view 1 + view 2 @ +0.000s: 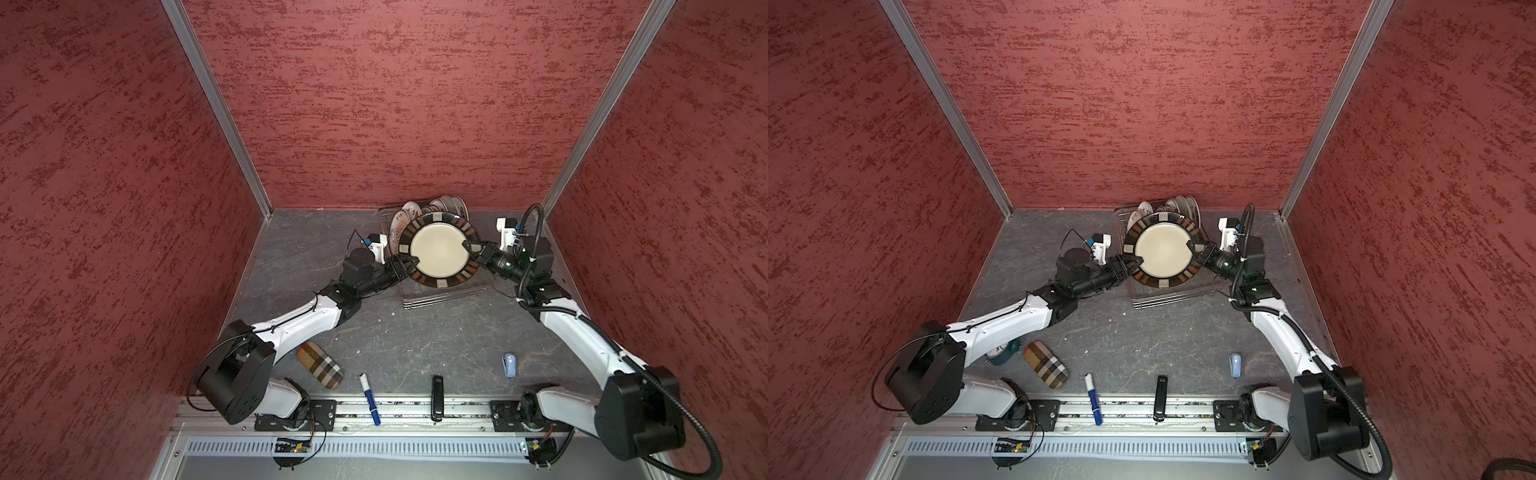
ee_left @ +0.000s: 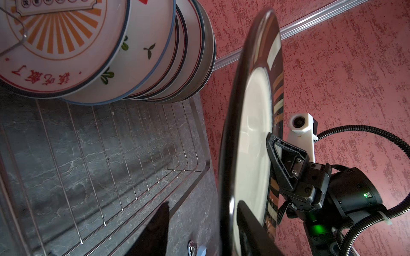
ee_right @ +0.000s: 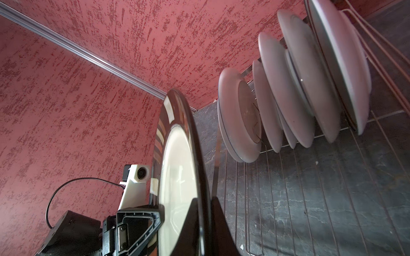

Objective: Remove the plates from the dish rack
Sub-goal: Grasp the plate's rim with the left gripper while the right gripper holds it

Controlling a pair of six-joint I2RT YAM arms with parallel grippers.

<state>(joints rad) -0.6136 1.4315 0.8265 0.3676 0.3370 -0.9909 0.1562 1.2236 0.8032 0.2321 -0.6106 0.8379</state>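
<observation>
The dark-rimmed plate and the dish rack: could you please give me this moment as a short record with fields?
Held item: dark-rimmed plate, cream centre, raised over the front part of the dish rack
Right gripper: shut on the plate's right rim
Left gripper: open, jaws astride the left rim, one finger apart from it in the left wrist view
In rack: several plates upright at the back
Task status: unloading unfinished

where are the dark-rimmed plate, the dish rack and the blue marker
dark-rimmed plate [image 1: 438,249]: a top view, its cream centre
dish rack [image 1: 436,300]: a top view, its near wire edge
blue marker [image 1: 370,399]: a top view, mid barrel
</observation>
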